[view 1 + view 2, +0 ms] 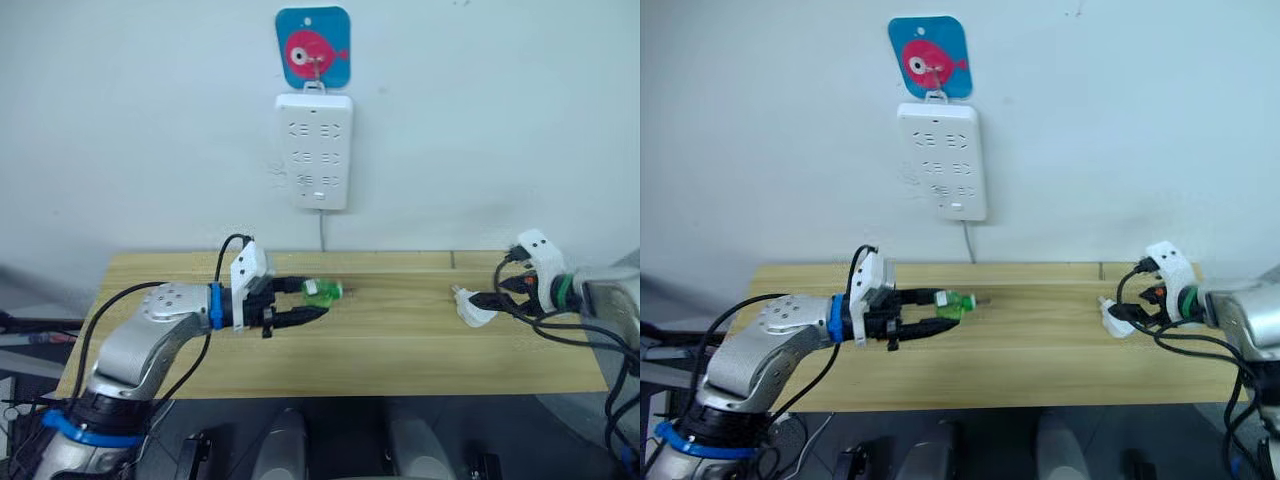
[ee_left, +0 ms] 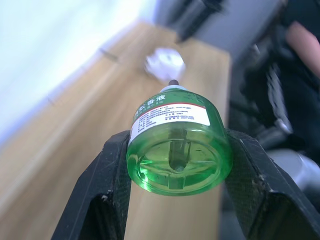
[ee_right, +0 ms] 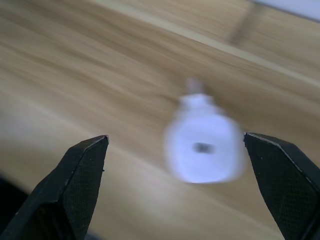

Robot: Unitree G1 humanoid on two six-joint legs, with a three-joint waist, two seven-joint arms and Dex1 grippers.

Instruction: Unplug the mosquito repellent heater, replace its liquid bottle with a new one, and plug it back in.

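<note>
Fingers first: the left gripper (image 1: 312, 302) is clenched on the green liquid bottle (image 2: 176, 150), gripping its base with the wick pointing toward the heater. The right gripper (image 3: 185, 170) is spread wide, grasping nothing, with the mosquito repellent heater (image 1: 474, 310) lying unplugged on the counter (image 1: 380, 350) just ahead of it. Above hangs the power strip (image 1: 314, 150), its sockets free. I judge the next step is passing the bottle from the left gripper to the right. To do it well, I should first bring the open right gripper to the bottle, close on it, then open the left gripper.
</note>
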